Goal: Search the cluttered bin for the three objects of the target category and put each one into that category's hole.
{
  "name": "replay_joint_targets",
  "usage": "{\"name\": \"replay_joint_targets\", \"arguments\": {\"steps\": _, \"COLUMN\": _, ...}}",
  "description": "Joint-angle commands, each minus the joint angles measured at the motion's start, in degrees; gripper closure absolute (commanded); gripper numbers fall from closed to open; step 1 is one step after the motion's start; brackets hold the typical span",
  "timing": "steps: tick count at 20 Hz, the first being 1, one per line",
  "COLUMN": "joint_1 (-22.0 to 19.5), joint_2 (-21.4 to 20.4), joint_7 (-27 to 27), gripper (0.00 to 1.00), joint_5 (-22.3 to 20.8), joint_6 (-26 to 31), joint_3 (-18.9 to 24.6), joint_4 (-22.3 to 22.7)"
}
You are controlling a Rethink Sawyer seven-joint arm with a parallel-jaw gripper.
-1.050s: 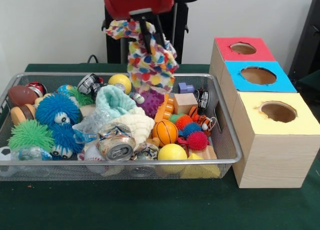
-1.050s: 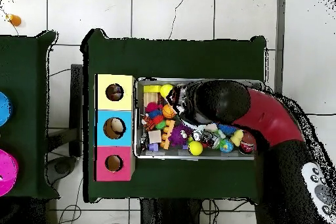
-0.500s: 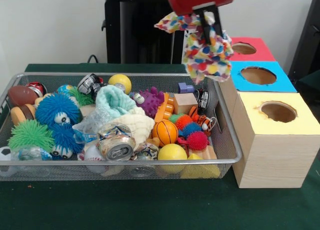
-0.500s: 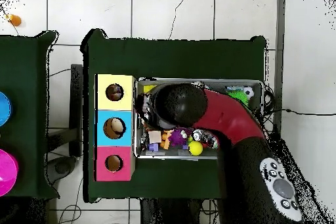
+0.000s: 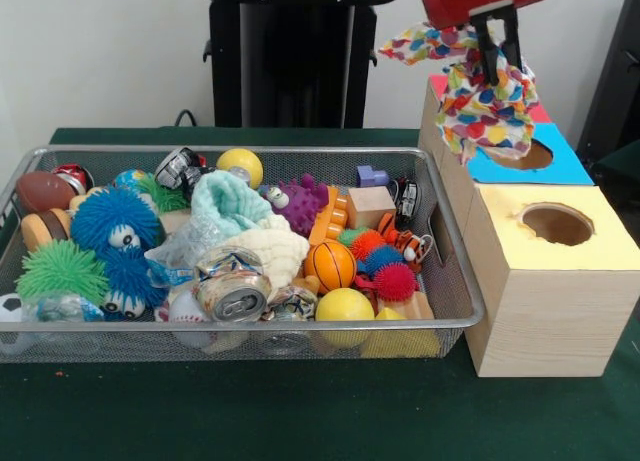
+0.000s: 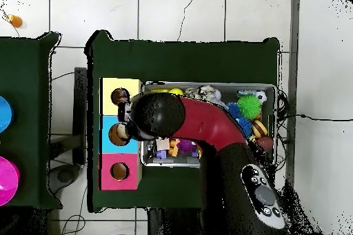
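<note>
- Green cloth (image 5: pixel 300 411) covers the table; white tiled floor (image 6: pixel 179 12) surrounds it.
- Wire bin (image 5: pixel 455 281) sits beside the wooden box (image 5: pixel 545 301).
- Gripper (image 5: pixel 497 53) pinches a spotted cloth (image 5: pixel 480 101) over the blue hole (image 5: pixel 520 156).

Red arm (image 6: pixel 207 123) with black rounded joints and grey buttons.

Green cloth-covered table (image 5: pixel 300 411), white tile floor (image 6: pixel 179 12), black stand (image 5: pixel 290 61) behind
</note>
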Motion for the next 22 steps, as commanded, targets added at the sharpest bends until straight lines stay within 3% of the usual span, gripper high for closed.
{"name": "replay_joint_targets", "arguments": {"steps": 1, "joint_1": 1.7, "joint_2": 1.7, "joint_7": 15.0, "gripper": 1.0, "joint_5": 1.5, "joint_6": -6.3, "joint_3": -3.9, "joint_4": 4.6}}
{"name": "replay_joint_targets", "arguments": {"steps": 6, "joint_1": 4.9, "joint_2": 3.3, "joint_7": 16.3, "gripper": 1.0, "joint_5": -0.2, "joint_6": -10.6, "joint_3": -7.4, "joint_4": 3.3}}
{"name": "replay_joint_targets", "arguments": {"steps": 22, "joint_1": 6.5, "joint_2": 5.1, "joint_7": 16.6, "gripper": 1.0, "joint_5": 9.0, "joint_6": -18.0, "joint_3": -5.5, "joint_4": 7.7}}
